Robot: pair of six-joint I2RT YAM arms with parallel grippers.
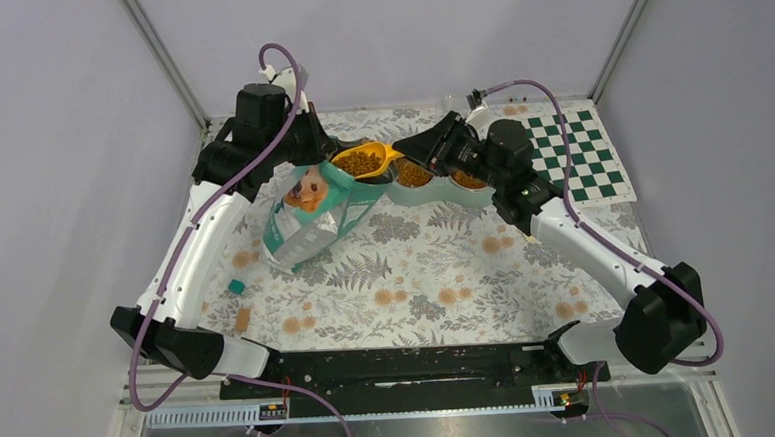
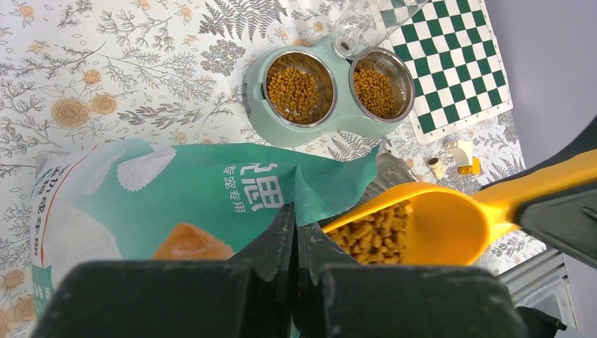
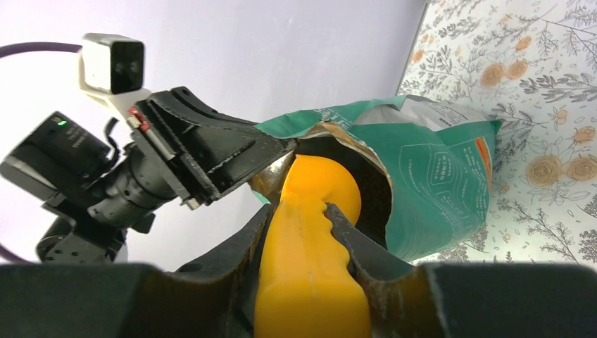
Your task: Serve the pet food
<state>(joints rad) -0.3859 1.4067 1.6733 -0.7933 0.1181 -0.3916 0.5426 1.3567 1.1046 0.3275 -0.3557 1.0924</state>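
Observation:
The pet food, small brown kibble, fills the bowl of a yellow-orange scoop that hovers just above the mouth of the teal bag. My right gripper is shut on the scoop's handle; from above it sits right of the bag. My left gripper is shut on the bag's upper rim and holds the mouth open. More kibble lies in both cups of the mint double bowl, just right of the bag.
A green-and-white checkered mat lies at the back right. A clear bottle stands at the double bowl's far side. A small teal block and a tan piece lie near the left arm. Grey walls close in behind.

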